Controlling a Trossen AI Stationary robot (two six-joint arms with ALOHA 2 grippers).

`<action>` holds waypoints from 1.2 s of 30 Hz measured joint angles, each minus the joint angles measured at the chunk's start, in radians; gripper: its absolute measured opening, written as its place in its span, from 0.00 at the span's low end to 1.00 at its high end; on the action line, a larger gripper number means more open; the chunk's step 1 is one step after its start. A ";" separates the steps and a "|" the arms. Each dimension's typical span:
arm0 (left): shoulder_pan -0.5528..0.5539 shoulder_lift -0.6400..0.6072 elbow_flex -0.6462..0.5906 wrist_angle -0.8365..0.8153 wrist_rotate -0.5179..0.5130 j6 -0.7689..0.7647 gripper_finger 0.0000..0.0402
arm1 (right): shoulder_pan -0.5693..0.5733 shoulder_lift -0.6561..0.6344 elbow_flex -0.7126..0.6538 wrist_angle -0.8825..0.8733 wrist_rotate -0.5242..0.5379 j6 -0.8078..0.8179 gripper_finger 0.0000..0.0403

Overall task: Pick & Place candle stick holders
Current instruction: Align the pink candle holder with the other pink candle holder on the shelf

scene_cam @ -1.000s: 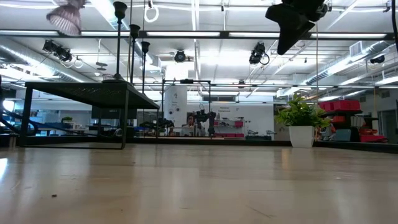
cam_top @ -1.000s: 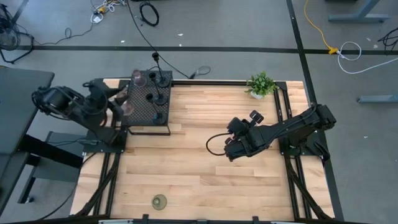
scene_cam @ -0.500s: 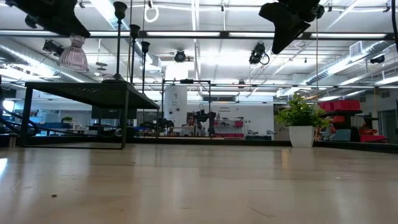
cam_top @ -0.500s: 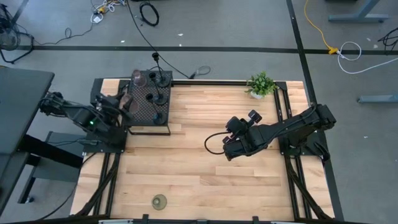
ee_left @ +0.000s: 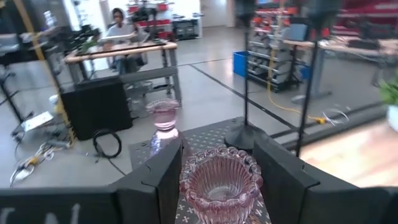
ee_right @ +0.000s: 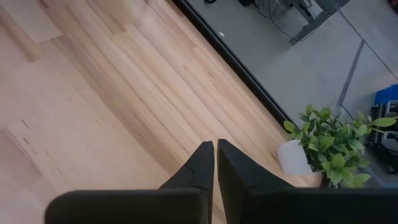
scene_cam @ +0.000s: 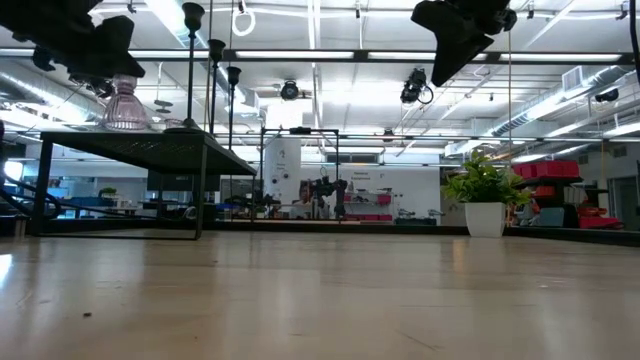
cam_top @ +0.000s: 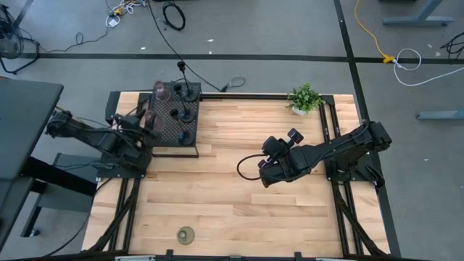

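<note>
The left gripper (ee_left: 217, 180) clasps a pink glass goblet (ee_left: 221, 185) resting on the mesh box (cam_top: 174, 119), a second goblet (ee_left: 163, 116) just beyond it, while the right gripper (ee_right: 215, 163), fingers pressed together, hangs over the surface (cam_top: 239, 188).

Bright overhead strips; background seemingly soft

- Right gripper (ee_right: 215, 163) hangs over the wooden table (ee_right: 93, 99), its two dark fingers (ee_right: 198, 165) pressed nearly together, only a thin slit between the tips.
- Pale planks run slantwise under it, bare wood all around the fingers.
- At about three o'clock from the fingertips, a green plant (ee_right: 333, 143) in a white pot (ee_right: 294, 157) stands by the table's dark edge (ee_right: 249, 81).
- Past that edge, grey floor (ee_right: 298, 56), with cables at twelve o'clock.
</note>
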 joint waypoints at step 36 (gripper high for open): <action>0.392 0.265 0.000 0.285 0.042 0.079 0.44 | -0.019 0.000 0.000 0.039 0.023 -0.074 0.05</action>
